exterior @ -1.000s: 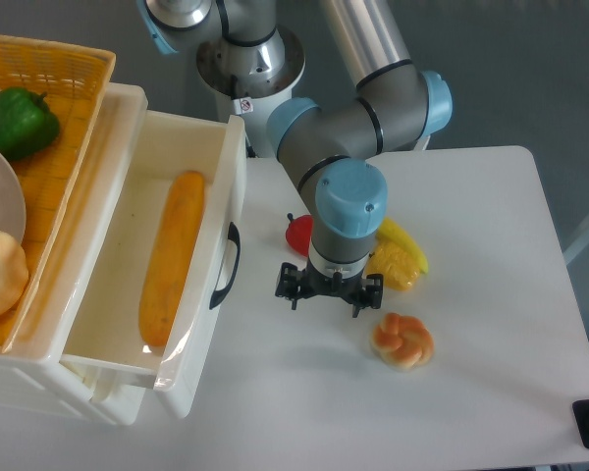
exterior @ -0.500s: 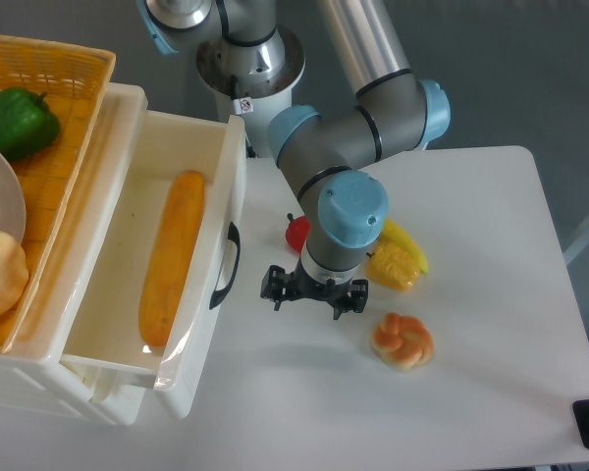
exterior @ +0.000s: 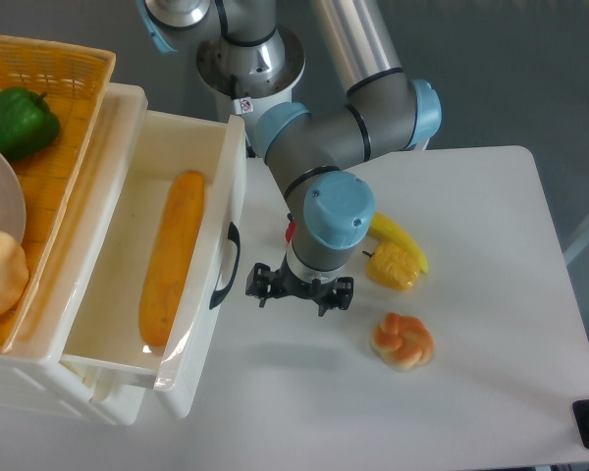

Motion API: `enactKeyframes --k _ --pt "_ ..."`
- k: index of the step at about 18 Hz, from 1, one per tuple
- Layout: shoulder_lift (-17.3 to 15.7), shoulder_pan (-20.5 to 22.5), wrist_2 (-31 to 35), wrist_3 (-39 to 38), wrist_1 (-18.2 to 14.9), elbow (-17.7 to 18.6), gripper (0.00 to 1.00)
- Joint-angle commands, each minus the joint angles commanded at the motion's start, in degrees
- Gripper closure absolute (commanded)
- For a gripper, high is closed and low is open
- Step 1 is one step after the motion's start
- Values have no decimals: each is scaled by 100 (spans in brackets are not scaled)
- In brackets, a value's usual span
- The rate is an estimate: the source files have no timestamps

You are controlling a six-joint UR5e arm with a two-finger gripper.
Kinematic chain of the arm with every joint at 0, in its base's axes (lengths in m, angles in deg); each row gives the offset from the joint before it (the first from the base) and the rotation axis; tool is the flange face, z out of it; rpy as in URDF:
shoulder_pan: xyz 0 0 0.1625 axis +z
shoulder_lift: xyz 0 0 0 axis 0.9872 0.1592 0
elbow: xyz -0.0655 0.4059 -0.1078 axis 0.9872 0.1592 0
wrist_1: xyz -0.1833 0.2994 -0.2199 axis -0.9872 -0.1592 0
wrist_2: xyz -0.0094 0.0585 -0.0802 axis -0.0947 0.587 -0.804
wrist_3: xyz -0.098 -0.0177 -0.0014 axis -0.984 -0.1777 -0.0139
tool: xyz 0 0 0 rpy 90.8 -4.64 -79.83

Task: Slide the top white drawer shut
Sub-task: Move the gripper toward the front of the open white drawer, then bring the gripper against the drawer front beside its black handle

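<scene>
Jaws spread wide, holding nothing. Gripper (exterior: 298, 289) well above the table (exterior: 491, 294), centre frame, just right of the black handle (exterior: 227, 265), apart from it. Top white drawer (exterior: 118, 294) at left fully pulled out, long bread (exterior: 172, 257) inside. Closing push not begun.

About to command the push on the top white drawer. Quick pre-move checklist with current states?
1. Top white drawer open, needs closing: ok.
2. Long bread loaf lies fully inside, nothing over the rim: ok.
3. Gripper beside the black handle, apart from the drawer front: ok.
4. Gripper empty: ok; open or shut: open.
5. Gap between gripper and front free of items: ok.
6. Braided bun, banana and yellow pepper lie away from the drawer: ok.
</scene>
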Motion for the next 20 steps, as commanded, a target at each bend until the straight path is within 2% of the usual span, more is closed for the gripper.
enactKeyframes --k 20 --pt "-88 -79 -71 0 -70 18 0"
